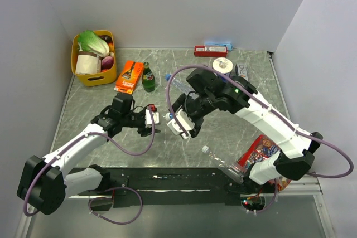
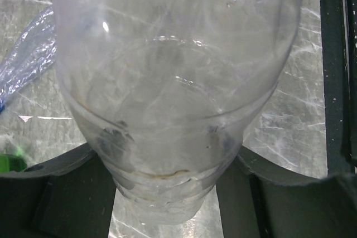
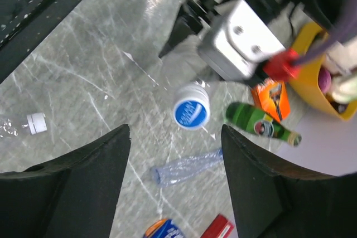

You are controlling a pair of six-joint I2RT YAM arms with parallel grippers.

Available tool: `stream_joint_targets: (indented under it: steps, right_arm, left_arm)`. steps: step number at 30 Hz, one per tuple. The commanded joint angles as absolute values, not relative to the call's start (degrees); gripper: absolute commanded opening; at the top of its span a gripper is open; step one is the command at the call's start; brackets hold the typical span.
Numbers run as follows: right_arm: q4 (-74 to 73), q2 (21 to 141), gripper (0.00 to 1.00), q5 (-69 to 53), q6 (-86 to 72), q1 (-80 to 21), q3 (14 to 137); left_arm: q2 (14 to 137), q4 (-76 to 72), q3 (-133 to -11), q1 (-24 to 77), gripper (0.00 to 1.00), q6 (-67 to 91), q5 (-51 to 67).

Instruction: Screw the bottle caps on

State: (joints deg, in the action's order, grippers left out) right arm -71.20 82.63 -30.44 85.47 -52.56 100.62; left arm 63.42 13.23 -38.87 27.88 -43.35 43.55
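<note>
The left gripper (image 2: 178,185) is closed on a clear bottle (image 2: 178,98): in the left wrist view the lower body of the bottle sits tightly between the two dark fingers and fills almost the whole picture. In the right wrist view this bottle is seen from above, and a blue cap (image 3: 191,112) sits on its mouth, printed side up. The right gripper (image 3: 174,137) hovers over it with the jaws apart and nothing between them; the cap lies just beyond the fingertips, not yet between them. I judge that the work on this first bottle is in the middle: the cap is placed on the neck, but the pictures do not show if it is already turned tight, so the right gripper has probably to take the cap and twist it. Two more bottles wait on the marble table (image 1: 89,98). A crumpled bottle (image 1: 177,86) lies beside the green glass bottle (image 3: 262,124), with something blue at its far end, maybe a cap. A third bottle (image 1: 218,161) lies near the base of the right arm, and its end looks white; I cannot tell if it has a cap. So most of the task seems left.
</note>
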Motion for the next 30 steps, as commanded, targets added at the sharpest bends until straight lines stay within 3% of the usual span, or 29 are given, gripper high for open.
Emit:
stream_joint_targets:
  steps: [1, 12, 22, 25, 30]
  right_arm:
    - [-70.31, 83.41, 0.69, -33.05, 90.88, -53.0, 101.25]
    - [-67.86, 84.9, 0.6, -33.13, 90.44, -52.91, 101.34]
    - [-67.77, 86.66, 0.38, -31.38, 87.63, -52.91, 102.22]
    - [-66.1, 87.27, 0.3, -30.68, 83.51, -52.82, 102.48]
    - [-61.78, 93.23, 0.2, -26.29, 58.93, -50.37, 107.29]
  left_arm:
    - [63.89, 13.45, -42.62, 27.95, 0.01, -45.61, 47.28]
    - [65.21, 14.85, -44.65, 29.0, 0.01, -47.9, 47.72]
    - [65.57, 14.07, -45.44, 29.09, 0.01, -47.55, 47.46]
    - [65.22, 10.4, -45.0, 29.18, 0.01, -43.7, 46.24]
    - [62.59, -7.26, -40.71, 29.18, 0.01, -26.5, 35.03]
